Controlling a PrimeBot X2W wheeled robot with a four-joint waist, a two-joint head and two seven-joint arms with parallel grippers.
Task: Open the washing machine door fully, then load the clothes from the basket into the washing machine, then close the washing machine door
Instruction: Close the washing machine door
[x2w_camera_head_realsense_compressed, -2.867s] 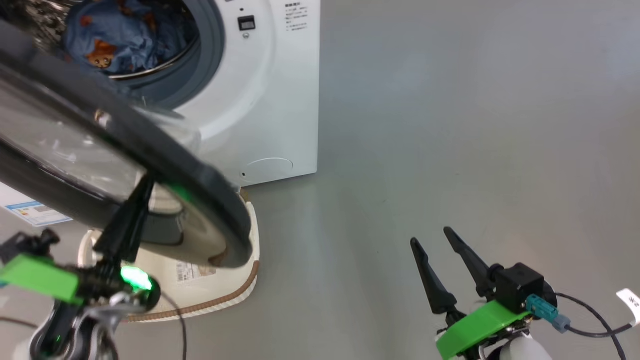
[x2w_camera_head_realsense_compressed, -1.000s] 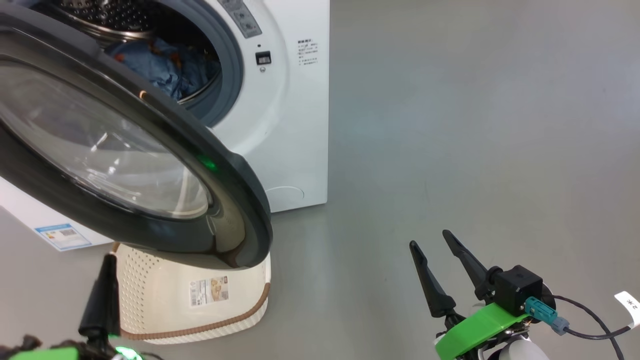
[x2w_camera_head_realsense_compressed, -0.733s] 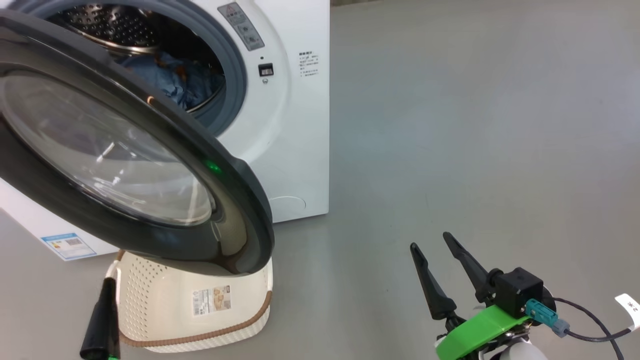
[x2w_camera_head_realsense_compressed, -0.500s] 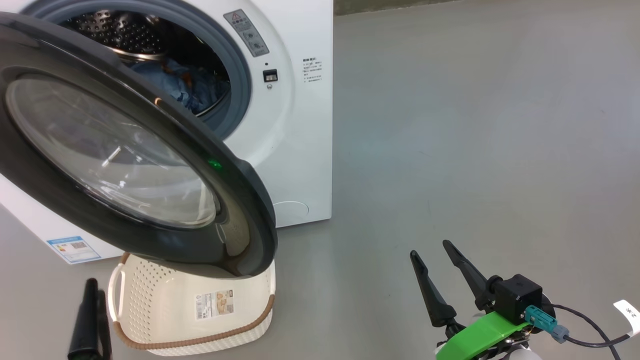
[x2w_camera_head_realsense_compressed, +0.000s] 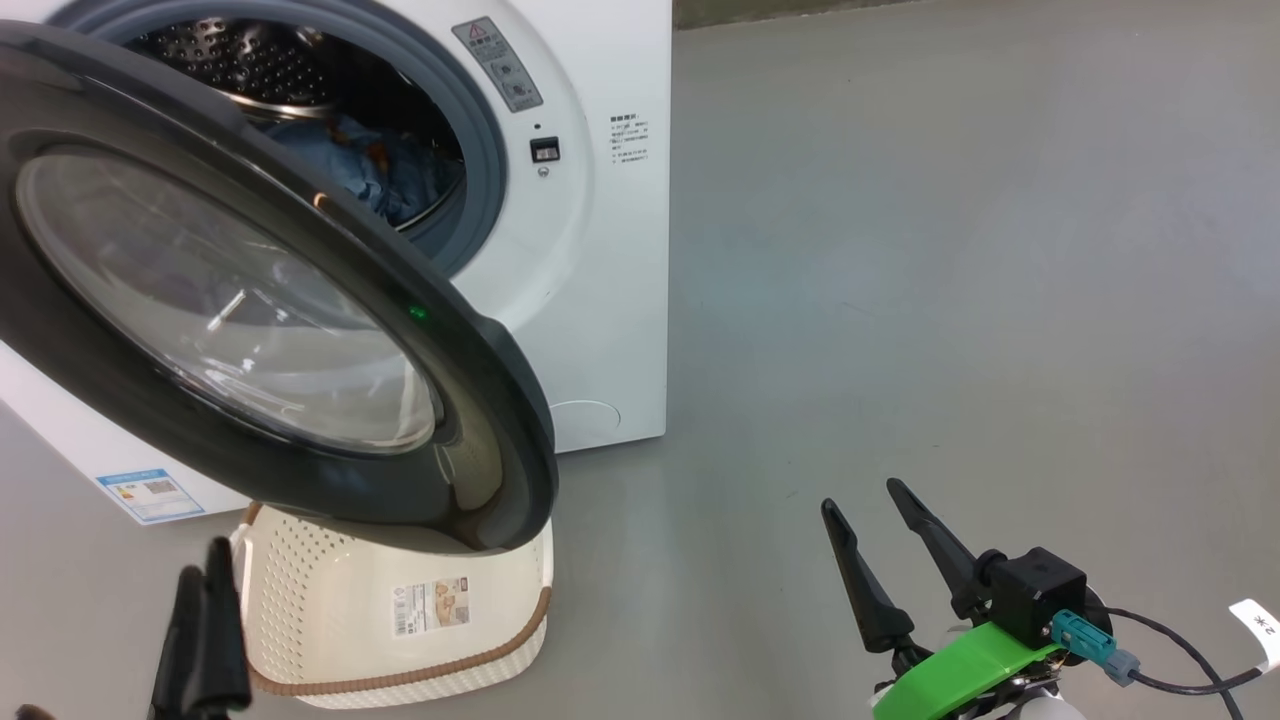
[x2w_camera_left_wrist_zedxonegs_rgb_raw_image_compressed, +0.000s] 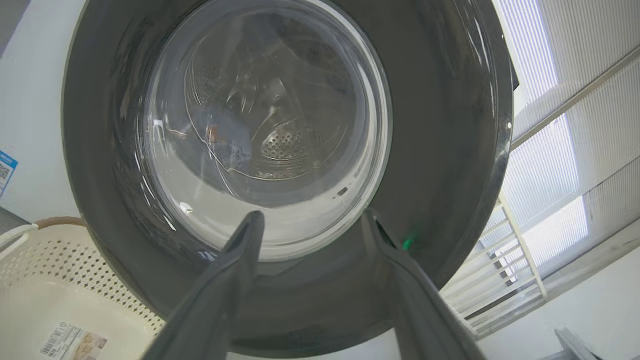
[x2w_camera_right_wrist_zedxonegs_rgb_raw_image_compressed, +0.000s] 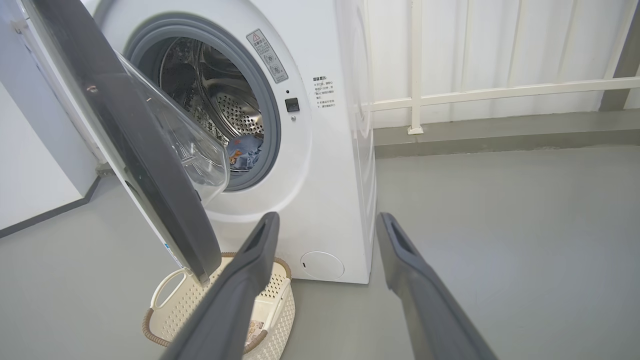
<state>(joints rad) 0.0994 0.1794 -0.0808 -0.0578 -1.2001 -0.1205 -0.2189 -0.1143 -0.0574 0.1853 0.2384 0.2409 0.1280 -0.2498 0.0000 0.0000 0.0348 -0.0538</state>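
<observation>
The white washing machine (x2w_camera_head_realsense_compressed: 600, 250) (x2w_camera_right_wrist_zedxonegs_rgb_raw_image_compressed: 345, 190) stands at upper left. Its door (x2w_camera_head_realsense_compressed: 470, 400) (x2w_camera_right_wrist_zedxonegs_rgb_raw_image_compressed: 145, 150), a black ring around clear glass, hangs partly swung out over the cream basket (x2w_camera_head_realsense_compressed: 500, 650) (x2w_camera_right_wrist_zedxonegs_rgb_raw_image_compressed: 200, 295). Inside the basket I see a label sticker and no fabric. Light-blue clothes (x2w_camera_head_realsense_compressed: 390, 180) (x2w_camera_right_wrist_zedxonegs_rgb_raw_image_compressed: 245, 147) lie in the steel drum. My left gripper (x2w_camera_head_realsense_compressed: 205, 565) (x2w_camera_left_wrist_zedxonegs_rgb_raw_image_compressed: 311, 217) is open, low beside the basket, pointing up at the door's glass (x2w_camera_left_wrist_zedxonegs_rgb_raw_image_compressed: 440, 125) without touching it. My right gripper (x2w_camera_head_realsense_compressed: 862, 495) (x2w_camera_right_wrist_zedxonegs_rgb_raw_image_compressed: 328, 217) is open and holds nothing, well right of the machine.
Bare grey floor (x2w_camera_head_realsense_compressed: 950, 300) spreads to the right of the machine. A white railing (x2w_camera_right_wrist_zedxonegs_rgb_raw_image_compressed: 415, 65) and wall run behind it, and a white panel (x2w_camera_right_wrist_zedxonegs_rgb_raw_image_compressed: 35, 150) stands left of the door. A cable (x2w_camera_head_realsense_compressed: 1180, 650) trails from my right wrist.
My left gripper has opened and come away from the door, down to beside the basket. The head camera has risen. The right arm has stayed where it was.
</observation>
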